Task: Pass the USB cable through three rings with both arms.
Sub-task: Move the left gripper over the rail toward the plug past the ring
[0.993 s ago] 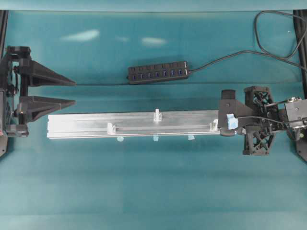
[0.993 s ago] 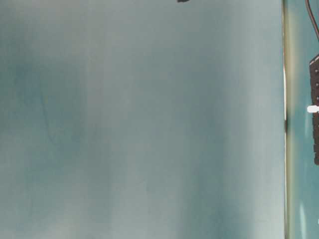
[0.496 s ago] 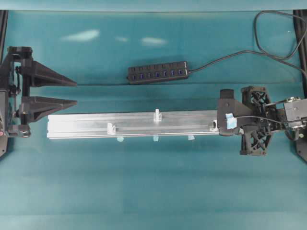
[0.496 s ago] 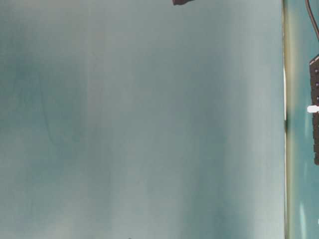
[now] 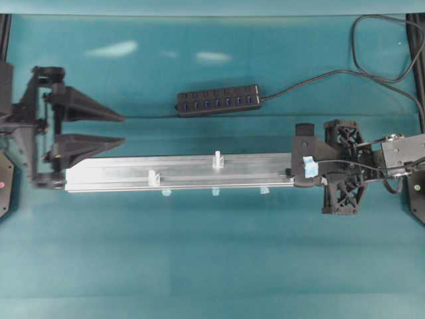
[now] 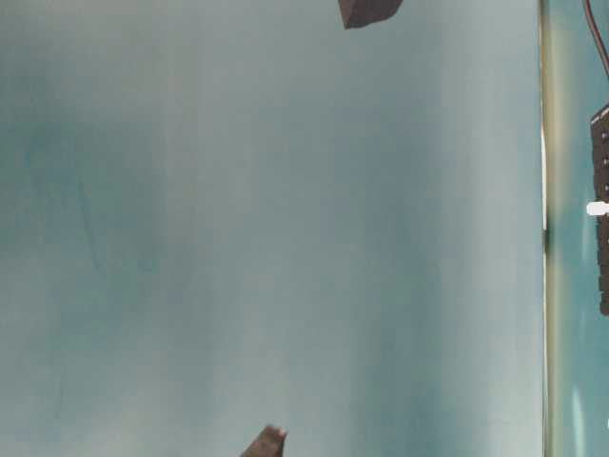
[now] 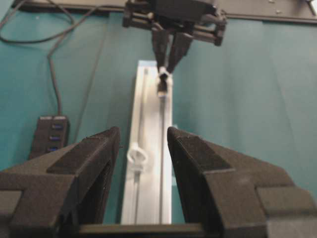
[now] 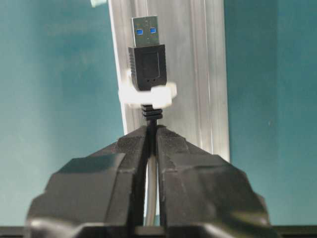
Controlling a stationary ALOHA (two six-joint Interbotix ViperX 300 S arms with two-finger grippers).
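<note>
The black USB cable [image 5: 312, 81] ends in a plug [image 8: 147, 59] that stands in the ring [image 8: 147, 95] at the right end of the rail [image 5: 186, 171]; the ring's white band crosses the plug's base. My right gripper [image 8: 151, 130] is shut on the cord just behind the plug, and from overhead it [image 5: 293, 171] covers that ring. Two more rings [image 5: 153, 177] [image 5: 217, 159] stand upright along the rail. My left gripper [image 5: 123, 129] is open and holds nothing, just off the rail's left end. In the left wrist view two rings show beyond the fingers [image 7: 111, 136].
A black hub with blue ports [image 5: 218, 100] lies behind the rail, and its cord loops to the back right corner [image 5: 385, 30]. Small blue tape bits [image 5: 214, 192] sit along the rail's front edge. The table-level view is mostly a blurred teal surface.
The left arm has moved right, its open fingers now beside the rail's left end. The right gripper has slid left along the rail with the plug.
</note>
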